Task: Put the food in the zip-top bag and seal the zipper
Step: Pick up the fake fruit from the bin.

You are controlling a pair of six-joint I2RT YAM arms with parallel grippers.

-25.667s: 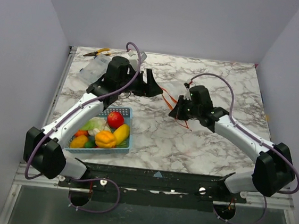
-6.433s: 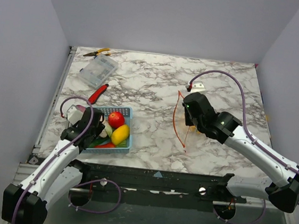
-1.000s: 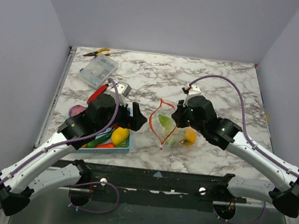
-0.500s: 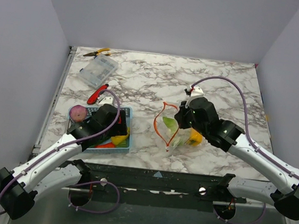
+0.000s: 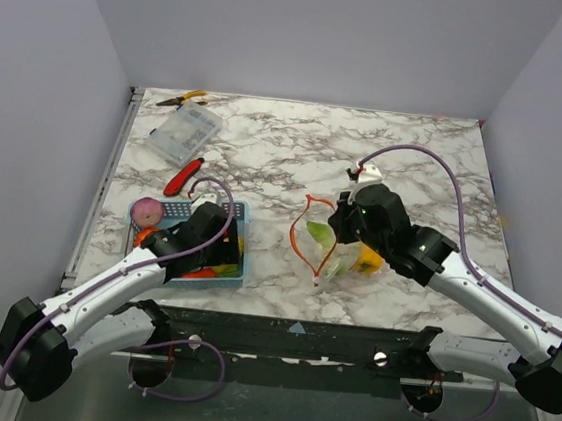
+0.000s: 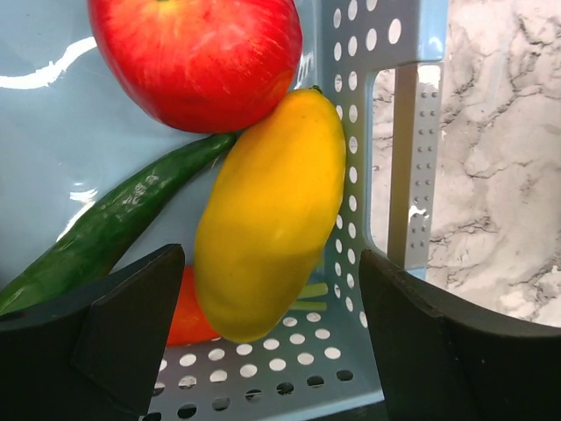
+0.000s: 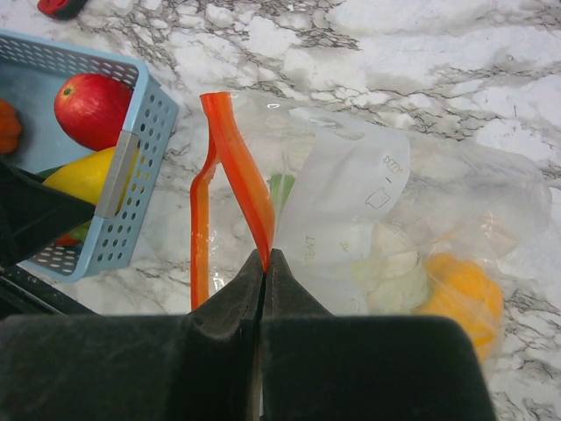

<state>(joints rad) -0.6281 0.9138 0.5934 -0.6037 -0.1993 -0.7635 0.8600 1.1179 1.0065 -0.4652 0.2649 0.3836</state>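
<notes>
My right gripper [image 5: 343, 220] is shut on the red-orange zipper [image 7: 235, 153] of the clear zip-top bag [image 7: 351, 197] and holds its mouth open above the table. In the bag lie a yellow pepper [image 7: 460, 294], white cauliflower [image 7: 394, 267] and a green piece [image 7: 280, 189]. My left gripper [image 6: 272, 263] is open inside the blue mesh basket [image 6: 386, 158], its fingers on either side of the yellow mango [image 6: 267, 202]. A red apple [image 6: 197, 53], a long green piece [image 6: 114, 224] and an orange carrot [image 6: 188, 316] lie beside it. A purple onion [image 5: 145, 211] sits at the basket's far left.
A red-handled utility knife [image 5: 184, 175] lies just behind the basket [image 5: 235, 266]. A rigid clear plastic box [image 5: 184, 132] and yellow-handled pliers [image 5: 182, 98] are at the far left corner. The bag [image 5: 342, 252] is in the middle near the front edge.
My left gripper has drawn back from beside the bag's mouth and come down into the basket over the yellow mango. The right gripper still holds the zipper and has shifted slightly right.
</notes>
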